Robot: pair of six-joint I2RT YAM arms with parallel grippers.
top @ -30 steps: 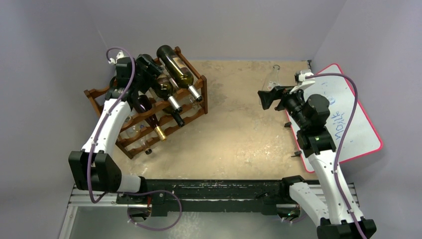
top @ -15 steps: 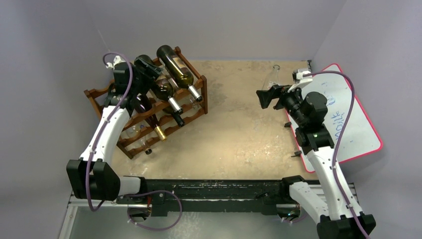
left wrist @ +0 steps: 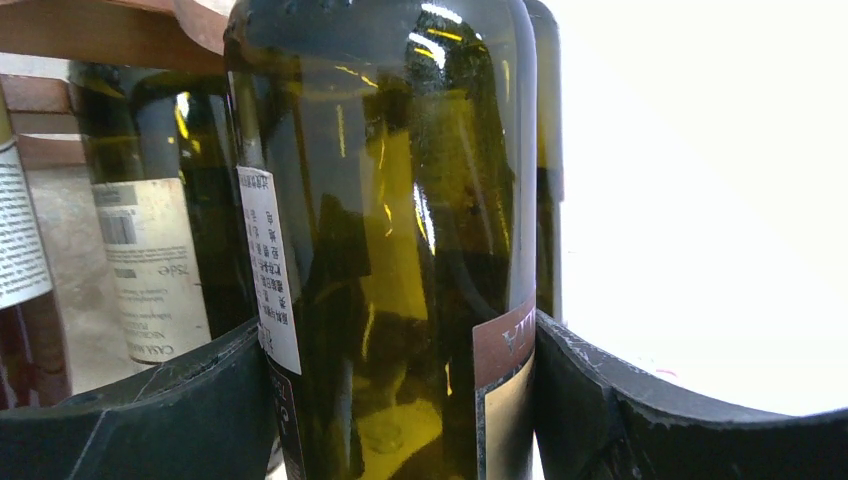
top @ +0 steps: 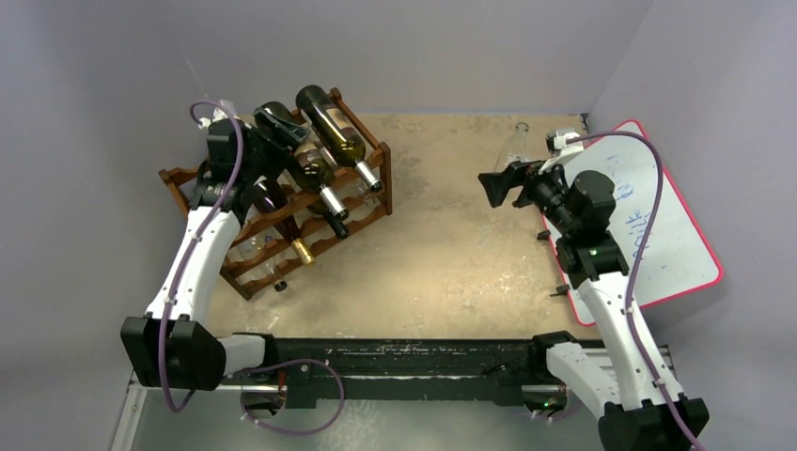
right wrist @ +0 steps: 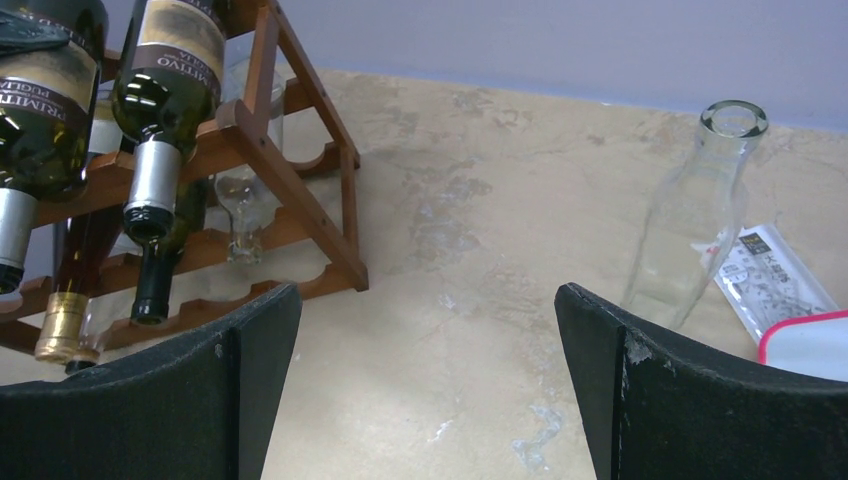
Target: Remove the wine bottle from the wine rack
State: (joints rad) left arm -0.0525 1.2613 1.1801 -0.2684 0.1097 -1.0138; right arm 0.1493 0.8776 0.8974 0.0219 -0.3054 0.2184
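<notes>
The dark wooden wine rack (top: 383, 183) stands at the table's back left and holds several bottles. My left gripper (top: 271, 124) is at the rack's top tier, shut on the body of a green wine bottle (top: 308, 169) whose neck points down toward the table's middle. In the left wrist view the bottle (left wrist: 400, 200) fills the gap and both fingers (left wrist: 150, 420) press its sides. My right gripper (top: 498, 186) is open and empty, hovering over the table's right side, facing the rack (right wrist: 300, 190).
A second large bottle (top: 331, 127) lies beside the held one on the top tier; others lie on lower tiers. A clear glass bottle (top: 517, 141) stands at the back right. A red-edged whiteboard (top: 658, 225) lies at the right.
My left arm has shifted slightly left while its gripper stays on the bottle at the top tier. My right gripper has moved a little left toward the rack.
</notes>
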